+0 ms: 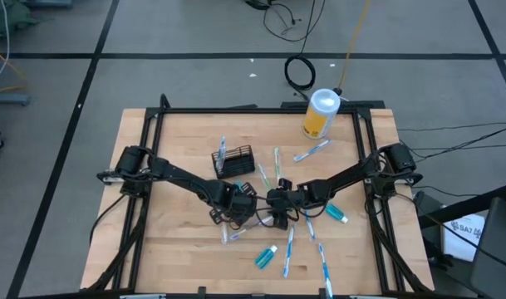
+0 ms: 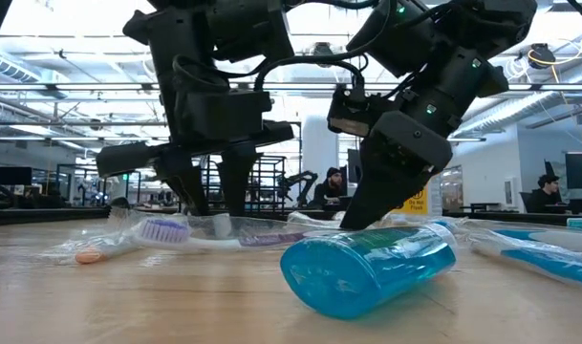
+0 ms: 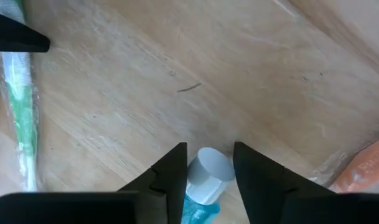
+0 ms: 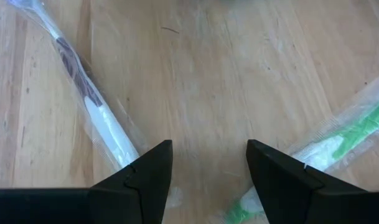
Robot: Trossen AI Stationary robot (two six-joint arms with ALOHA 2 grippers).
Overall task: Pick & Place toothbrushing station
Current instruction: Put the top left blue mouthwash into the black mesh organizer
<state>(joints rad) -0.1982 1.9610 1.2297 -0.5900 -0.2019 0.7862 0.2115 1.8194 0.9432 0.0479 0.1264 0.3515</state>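
Left gripper [image 3: 208, 177] low at mid-table, fingers straddling white cap of small teal mouthwash bottle [image 3: 205, 180], half-closed, grip not confirmed, likely for caddy loading; right gripper [image 4: 208, 177] partly open, empty, over wrapped toothbrushes; black wire-mesh caddy [image 1: 236, 160] sits well behind, toward the table's back

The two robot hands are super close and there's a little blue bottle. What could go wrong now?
1. Only the round white-capped end of the mouthwash bottle sits at the tip of the left gripper, so it might slip or roll away.
2. The right gripper hangs open right beside the left one, so they might bump.
3. Wrapped toothbrushes lie under the right gripper and could get shoved.
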